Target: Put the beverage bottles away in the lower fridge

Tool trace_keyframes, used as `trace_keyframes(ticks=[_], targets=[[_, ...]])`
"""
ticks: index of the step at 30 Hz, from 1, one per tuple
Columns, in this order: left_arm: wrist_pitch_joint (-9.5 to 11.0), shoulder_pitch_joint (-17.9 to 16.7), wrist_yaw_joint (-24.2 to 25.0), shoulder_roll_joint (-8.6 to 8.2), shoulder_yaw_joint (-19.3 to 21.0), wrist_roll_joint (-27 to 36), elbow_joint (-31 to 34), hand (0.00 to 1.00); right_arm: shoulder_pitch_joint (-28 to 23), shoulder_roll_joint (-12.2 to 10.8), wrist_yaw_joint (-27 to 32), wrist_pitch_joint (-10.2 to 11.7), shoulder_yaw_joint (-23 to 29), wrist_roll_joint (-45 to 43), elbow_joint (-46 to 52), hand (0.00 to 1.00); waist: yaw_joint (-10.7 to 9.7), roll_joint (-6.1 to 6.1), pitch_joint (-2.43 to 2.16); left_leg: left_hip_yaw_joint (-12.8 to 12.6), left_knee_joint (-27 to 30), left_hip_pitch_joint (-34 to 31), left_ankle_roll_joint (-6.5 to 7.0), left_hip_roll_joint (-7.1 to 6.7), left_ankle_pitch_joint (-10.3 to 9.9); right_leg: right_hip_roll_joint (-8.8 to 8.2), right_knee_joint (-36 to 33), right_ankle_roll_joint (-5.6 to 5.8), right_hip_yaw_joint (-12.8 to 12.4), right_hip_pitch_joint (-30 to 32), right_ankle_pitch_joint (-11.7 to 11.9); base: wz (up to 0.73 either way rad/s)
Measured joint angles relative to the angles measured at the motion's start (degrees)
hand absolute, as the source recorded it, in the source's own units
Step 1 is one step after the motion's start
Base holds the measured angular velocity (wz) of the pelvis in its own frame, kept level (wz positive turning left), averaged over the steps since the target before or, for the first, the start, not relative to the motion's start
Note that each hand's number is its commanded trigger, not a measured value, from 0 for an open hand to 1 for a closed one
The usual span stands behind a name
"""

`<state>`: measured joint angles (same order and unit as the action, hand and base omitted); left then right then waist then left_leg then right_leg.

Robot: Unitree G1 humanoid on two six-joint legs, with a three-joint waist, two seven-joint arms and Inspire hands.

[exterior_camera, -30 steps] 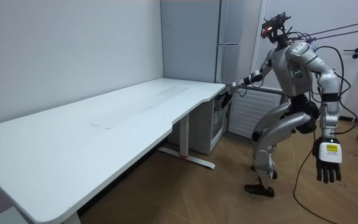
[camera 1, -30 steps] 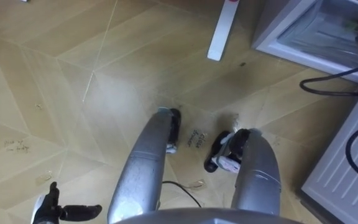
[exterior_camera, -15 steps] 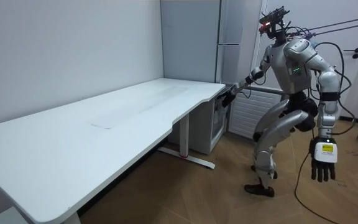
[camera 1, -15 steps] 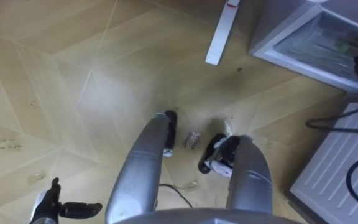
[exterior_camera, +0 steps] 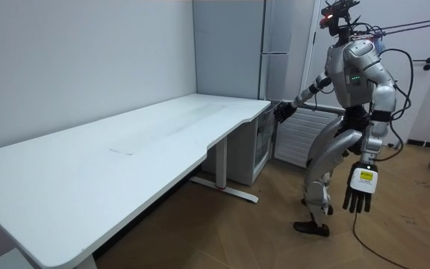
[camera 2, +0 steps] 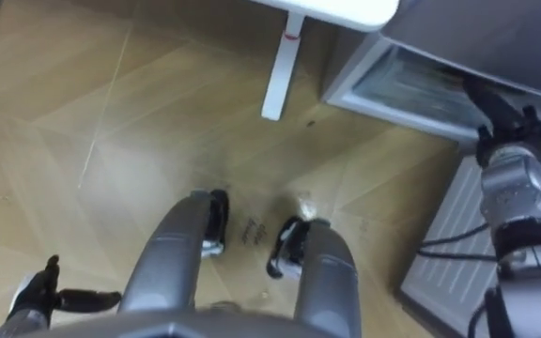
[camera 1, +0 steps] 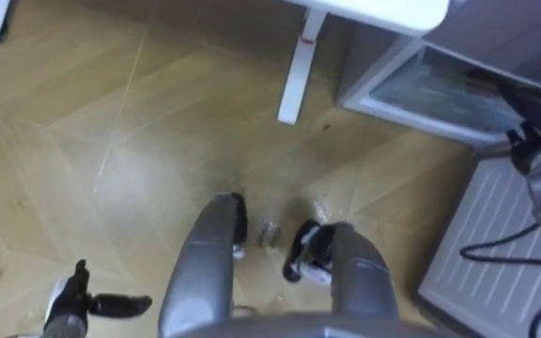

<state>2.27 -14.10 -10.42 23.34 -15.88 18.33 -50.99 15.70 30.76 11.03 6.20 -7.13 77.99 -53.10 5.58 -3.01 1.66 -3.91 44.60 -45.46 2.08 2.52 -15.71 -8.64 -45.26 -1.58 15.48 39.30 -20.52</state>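
**Right hand at the lower fridge, left hand hanging loose**

The robot stands on the wooden floor (camera 1: 111, 141) at the end of the white surface (exterior_camera: 125, 149), one knee bent. Its right hand (camera 2: 501, 127) is stretched out to the upper front of the lower fridge (camera 1: 421, 89). The fridge sits low, just beside the surface's white leg (camera 1: 299, 66). That hand is open and grips nothing. The left hand (camera 1: 69, 300) hangs at the robot's side, released, with straight, spread fingers (camera 1: 125, 302) holding nothing. A white slatted panel (camera 1: 477, 244) shows just beside the fridge.
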Motion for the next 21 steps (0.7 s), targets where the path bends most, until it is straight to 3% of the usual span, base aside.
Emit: trace_keyframes(ticks=[7, 10, 15, 21], targets=[[-1.1, 0.2, 1.3, -0.21, 0.0, 0.0, -2.0, 0.00, -1.4, -2.1, -1.6, 0.0, 0.1, 0.0, -0.1, 0.00, -0.8, 0.48, -0.13, -2.3, -2.5, 3.2, -0.02, 0.33, 0.3, 1.04, 1.8, 0.20, -2.7, -1.3, 1.2, -0.18], [-1.4, 1.1, 2.2, -0.72, 0.0, -0.5, -2.2, 0.00, -1.5, -3.5, -2.3, 0.0, 0.1, 0.0, -1.6, 0.00, -0.8, 1.58, -0.22, -2.3, -2.5, 3.3, -0.03, 0.73, 0.3, 2.00, 2.7, 0.24, -2.9, -1.7, 1.7, -0.06], [-1.9, 1.2, 2.2, -1.54, 0.0, -0.5, -2.0, 0.00, -2.4, -4.5, -2.6, 0.0, 0.1, 0.0, -3.1, 0.00, -0.7, 3.05, -0.10, -2.7, -2.9, 4.3, 0.09, 0.65, 0.2, 1.74, 2.8, 0.44, -3.2, -2.5, 1.6, 0.00], [-2.0, 1.3, 2.3, -2.86, 0.1, -0.5, -2.6, 0.00, -2.4, -6.0, -2.4, -0.1, 0.0, -0.9, -4.9, 0.00, -0.4, 3.19, -0.05, -3.4, -3.3, 4.9, 0.06, 0.64, 0.2, 1.71, 2.6, 0.37, -3.6, -2.5, 1.4, -0.03]])
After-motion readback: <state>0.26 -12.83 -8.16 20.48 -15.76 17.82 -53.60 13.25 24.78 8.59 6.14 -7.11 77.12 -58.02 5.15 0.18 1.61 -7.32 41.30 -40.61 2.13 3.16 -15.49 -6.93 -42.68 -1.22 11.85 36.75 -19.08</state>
